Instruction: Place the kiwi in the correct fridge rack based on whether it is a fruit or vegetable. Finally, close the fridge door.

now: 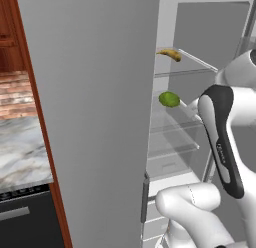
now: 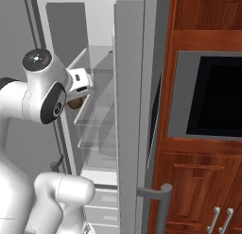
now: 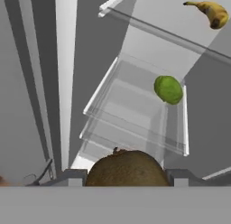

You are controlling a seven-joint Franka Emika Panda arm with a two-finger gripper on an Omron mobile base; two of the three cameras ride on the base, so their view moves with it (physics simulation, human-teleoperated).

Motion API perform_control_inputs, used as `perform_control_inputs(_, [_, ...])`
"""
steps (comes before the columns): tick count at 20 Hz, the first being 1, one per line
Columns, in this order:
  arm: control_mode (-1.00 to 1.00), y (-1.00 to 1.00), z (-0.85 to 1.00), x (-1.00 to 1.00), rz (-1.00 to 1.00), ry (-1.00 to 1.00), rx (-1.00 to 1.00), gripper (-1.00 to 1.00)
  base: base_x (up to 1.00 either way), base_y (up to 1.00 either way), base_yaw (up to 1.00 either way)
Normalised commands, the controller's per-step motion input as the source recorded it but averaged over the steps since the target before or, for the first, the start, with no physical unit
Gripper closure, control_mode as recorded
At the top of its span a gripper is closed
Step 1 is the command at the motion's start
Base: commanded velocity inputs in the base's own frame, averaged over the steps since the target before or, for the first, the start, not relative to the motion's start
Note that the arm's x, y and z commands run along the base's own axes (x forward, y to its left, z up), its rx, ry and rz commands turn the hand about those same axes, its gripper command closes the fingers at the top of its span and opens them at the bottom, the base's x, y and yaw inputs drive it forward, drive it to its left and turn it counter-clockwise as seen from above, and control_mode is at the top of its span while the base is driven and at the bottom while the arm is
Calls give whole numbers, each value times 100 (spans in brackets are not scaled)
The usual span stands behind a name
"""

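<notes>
The jaws [image 3: 127, 177] are sitting clamped on the kiwi [image 3: 127, 169], which is bulging up brown and fuzzy at the bottom centre of the hand view, pressed between the two dark fingertips [image 3: 180, 177]. In the right base view the kiwi [image 2: 75, 103] is peeking out just under the white hand at centre left, in front of the open fridge. The fridge rack [image 3: 176, 35] is running across the upper right of the hand view, and the yellow banana [image 3: 212, 13] is lying on it in the top right corner. One shelf lower, the green oval fruit [image 3: 168, 89] is resting right of centre. In the left base view the banana [image 1: 170, 54] and the green fruit [image 1: 169, 99] are showing at upper centre. The fridge door [image 2: 134, 115] is standing open down the middle of the right base view.
</notes>
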Motion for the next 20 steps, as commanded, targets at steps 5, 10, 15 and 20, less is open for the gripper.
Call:
perform_control_inputs(5, [-100,-8,17,26,16,-18,-12,100,0,0,0])
perform_control_inputs(10, [-100,-19,23,37,11,-27,-6,100,0,0,0])
perform_control_inputs(15, [-100,-13,29,40,5,-11,-5,100,0,0,0])
perform_control_inputs(20, [-100,-1,33,52,0,0,-4,100,0,0,0])
